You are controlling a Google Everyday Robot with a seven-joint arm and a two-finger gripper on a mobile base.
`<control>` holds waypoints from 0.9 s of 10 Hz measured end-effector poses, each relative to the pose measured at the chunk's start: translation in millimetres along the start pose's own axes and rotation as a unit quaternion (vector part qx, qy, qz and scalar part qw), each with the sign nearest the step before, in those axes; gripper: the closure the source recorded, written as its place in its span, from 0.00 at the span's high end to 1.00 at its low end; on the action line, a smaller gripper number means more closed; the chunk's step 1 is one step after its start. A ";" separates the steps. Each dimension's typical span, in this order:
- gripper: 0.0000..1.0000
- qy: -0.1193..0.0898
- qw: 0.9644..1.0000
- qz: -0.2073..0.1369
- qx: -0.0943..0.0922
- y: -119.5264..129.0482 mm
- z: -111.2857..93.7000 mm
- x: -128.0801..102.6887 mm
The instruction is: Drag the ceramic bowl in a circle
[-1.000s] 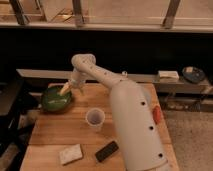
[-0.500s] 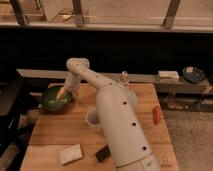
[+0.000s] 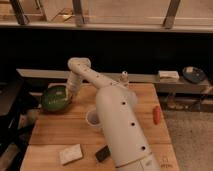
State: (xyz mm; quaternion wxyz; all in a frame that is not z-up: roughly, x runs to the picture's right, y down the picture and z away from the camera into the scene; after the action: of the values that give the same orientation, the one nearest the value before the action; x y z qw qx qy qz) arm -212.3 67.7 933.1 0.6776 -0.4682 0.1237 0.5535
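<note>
Progress, as a judgement: the hand (image 3: pixel 68 94) is down at the rim of the ceramic bowl (image 3: pixel 54 99), on the side nearest the arm (image 3: pixel 120 125), so the reach looks done — but how much of the circle is traced, if any, can't be read here, so assume most or all of the loop, incl. closing it, is left. Can't tell whether the hand is clenched on the rim or not; it merges w/ the bowl edge. Bowl sits flat on the table (image 3: pixel 60 131), right under and just outboard of the hand, close to the table's far corner, so little room that side for a wide arc. Materials: bowl is round, shallow, glossy green glaze w/ a lighter rim — hard, slick, prob. slides readily on wood. Table is pale wood planks, matte. Nearer the camera than the hand, a small white cup (image 3: pixel 92 120), cylindrical, smooth, partly hidden by the arm; prob. the closest obstacle to a wide loop. Further that way: a pale rectangular sponge-like block (image 3: pixel 71 153), soft-looking, and a small dark flat rectangle (image 3: pixel 102 153). Well apart from the hand across the table, an orange-red elongated item (image 3: pixel 157 114); a small bottle-like thing (image 3: pixel 124 76) at the back edge. Arm is a white, smooth, rounded casing w/ dark dots.
</note>
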 end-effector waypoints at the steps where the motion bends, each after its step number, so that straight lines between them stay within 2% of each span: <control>1: 0.04 0.001 1.000 0.006 0.007 -9.4 -6.3 6.4; 2: 0.00 0.001 1.000 0.014 0.015 -19.4 -13.1 13.1; 4: 0.00 -0.002 0.999 0.038 0.038 -44.6 -32.0 27.9; 6: 0.00 -0.006 0.996 0.068 0.062 -68.9 -54.7 36.8; 8: 0.00 -0.007 0.992 0.091 0.092 -86.4 -76.0 36.4; 9: 0.00 -0.008 0.991 0.094 0.098 -86.6 -79.7 31.9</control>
State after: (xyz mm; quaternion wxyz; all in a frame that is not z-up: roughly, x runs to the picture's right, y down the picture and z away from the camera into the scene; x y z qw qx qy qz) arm -98.0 30.9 912.1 0.6663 -0.3814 0.2153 0.6035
